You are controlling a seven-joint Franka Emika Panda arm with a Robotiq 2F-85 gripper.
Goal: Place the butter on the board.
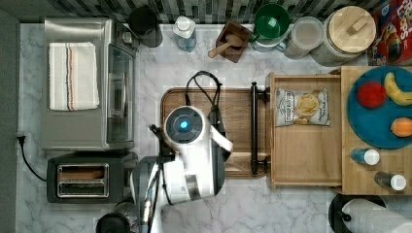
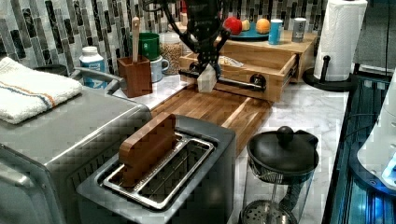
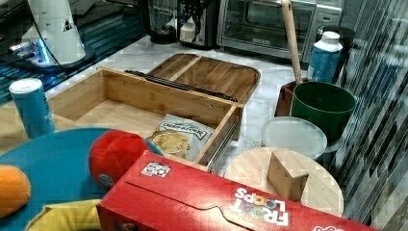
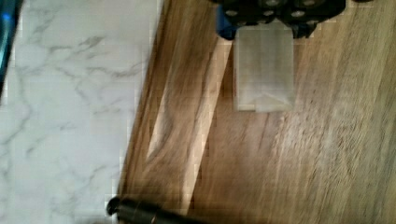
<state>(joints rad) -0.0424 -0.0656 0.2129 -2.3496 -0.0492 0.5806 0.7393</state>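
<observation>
Gripping the butter (image 2: 206,78), a pale wrapped stick, the tool (image 2: 208,63) hangs over the wooden board (image 2: 219,109), near its middle; the stick points down and looks clear of the wood. The open wooden drawer, just beside the board, holds a chip bag (image 1: 302,107). Beyond the drawer a blue plate (image 1: 371,128) carries a red ball (image 1: 371,94), a banana (image 1: 397,90) and an orange (image 1: 402,127). A red box (image 3: 231,202) reads "FROOT LOOPS". A wooden block (image 2: 147,147) stands in the toaster (image 2: 163,179) on the bench (image 1: 243,206).
</observation>
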